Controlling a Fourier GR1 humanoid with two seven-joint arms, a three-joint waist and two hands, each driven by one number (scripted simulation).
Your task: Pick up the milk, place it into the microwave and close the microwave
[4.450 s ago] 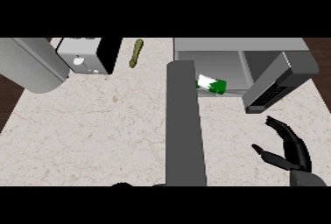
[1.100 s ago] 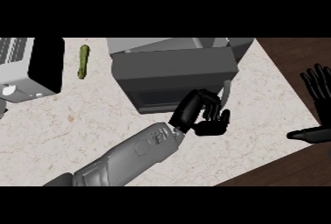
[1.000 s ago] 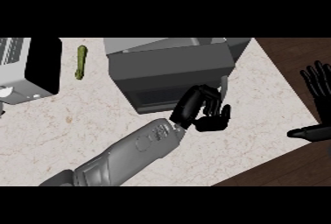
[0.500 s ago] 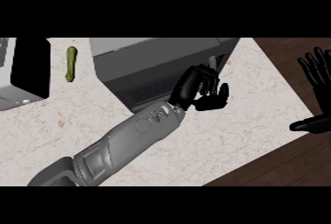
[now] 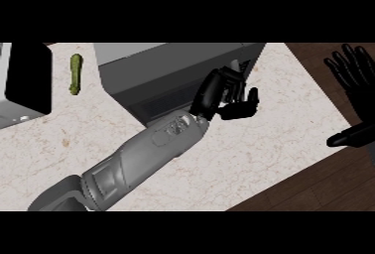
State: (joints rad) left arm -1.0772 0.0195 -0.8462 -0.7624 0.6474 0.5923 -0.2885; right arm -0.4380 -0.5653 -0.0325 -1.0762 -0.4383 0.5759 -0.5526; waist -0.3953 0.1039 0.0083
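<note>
1. Pale speckled counter fills most of the head view; a dark wood floor shows beyond its right edge, under the right hand.
2. Microwave: a large grey box at the top centre, up and to the left of the left hand. Its dark front panel faces the lower right, and the hand lies against that panel's right end.
3. Left forearm: grey, running diagonally from the lower left edge up to the microwave front.
4. Dark appliance: a black and grey block at the far left edge, well apart from the left hand.
5. Right hand: at the right edge, over the floor, with its thumb reaching over the counter's right corner. Fingers are straight and spread, pointing up; it holds nothing.
6. Left hand: fingers are bent and curled, laid along the microwave's front corner, with the thumb out to the right. Nothing shows in its grasp.
7. Green vegetable: a slim, long item lying on the counter left of the microwave, far left of the left hand.
8. Milk: not visible anywhere; its location cannot be told.
</note>
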